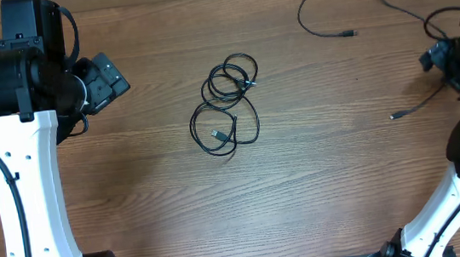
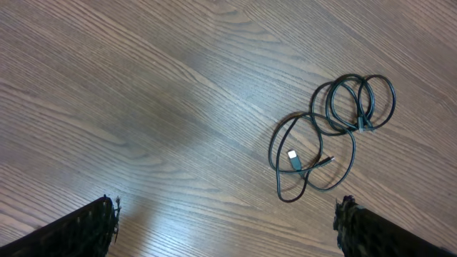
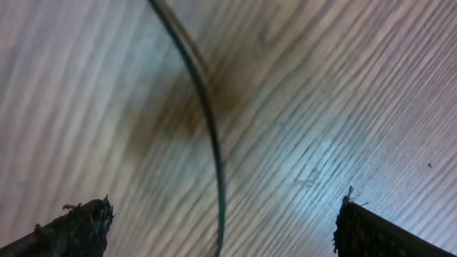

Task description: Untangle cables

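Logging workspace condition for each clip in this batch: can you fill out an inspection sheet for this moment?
Surface: wooden table, bare grain.
Job's things: coiled bundle at centre; loose strand at upper right; plug-ended strand leading under the right arm. Whether those two join cannot be told.
Clutter: nothing seen.
Grippers: left gripper open, empty, short of the bundle; right gripper open, a strand lying between its fingers, not gripped.
Cables: black arm wiring along the left arm.
Surroundings: nothing seen.
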Controlling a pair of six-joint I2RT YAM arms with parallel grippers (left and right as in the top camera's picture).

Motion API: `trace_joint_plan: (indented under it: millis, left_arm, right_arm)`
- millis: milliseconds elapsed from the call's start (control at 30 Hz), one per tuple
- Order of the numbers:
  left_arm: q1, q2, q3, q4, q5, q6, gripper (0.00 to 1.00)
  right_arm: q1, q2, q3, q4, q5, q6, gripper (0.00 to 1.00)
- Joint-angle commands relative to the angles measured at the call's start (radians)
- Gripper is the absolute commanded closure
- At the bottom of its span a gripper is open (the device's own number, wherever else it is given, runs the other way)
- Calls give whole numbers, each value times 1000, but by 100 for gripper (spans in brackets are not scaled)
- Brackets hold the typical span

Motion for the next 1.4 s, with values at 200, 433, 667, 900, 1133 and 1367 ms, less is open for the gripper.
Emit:
trace_joint_plan:
  millis: [200,433,667,900,1133,1367]
  left_arm:
    - [2,6,-5,-2,1,20,0]
    - [2,6,-5,-2,0,20,0]
    - [2,6,-5,-2,0,20,1]
    - [2,6,-5,-2,1,20,1]
    - [2,6,-5,-2,0,20,0]
    - [2,6,-5,-2,0,20,0]
  right_arm:
    - [-8,7,-160,184,-103,5,16]
    - [-11,8,-241,273,-99,9,37]
    - [-8,8,-267,309,-119,8,80]
    - [-23,8,-171,355,-305,8,96]
    - [-64,8,225,335,-654,8,96]
    - [-67,8,549,268,-563,-3,62]
